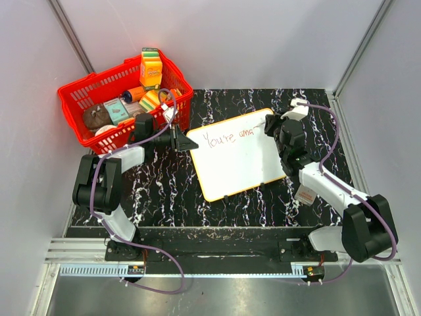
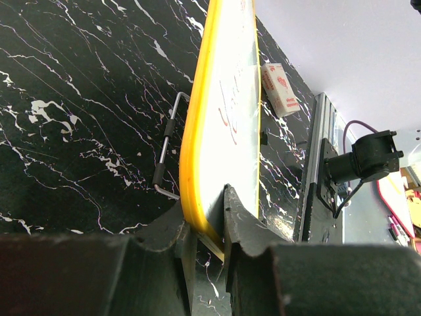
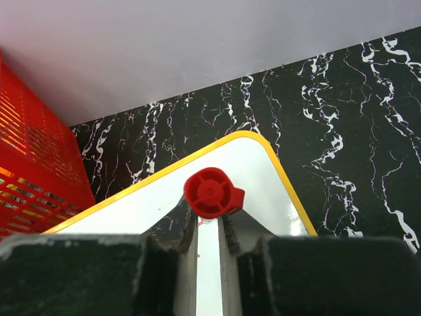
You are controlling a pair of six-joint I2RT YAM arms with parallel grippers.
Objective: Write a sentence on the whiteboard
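light: bright, even | shadows: soft, faint | glare: sheen on whiteboard [image 2: 227,131] | blur: near fingers [image 2: 247,224] soft in wrist views

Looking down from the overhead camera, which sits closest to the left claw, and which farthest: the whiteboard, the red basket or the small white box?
1. The whiteboard: the left gripper clamps its left edge.
2. The red basket: just behind, leftward.
3. The small white box: far off right.

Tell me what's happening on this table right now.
The left gripper is shut on the far left corner of the white rectangular whiteboard with an orange-yellow rim, on the black marbled table. The right gripper holds a red-capped marker near the far right corner, at the end of the thin red handwritten lettering, which reads roughly "You're am". The sentence looks unfinished.
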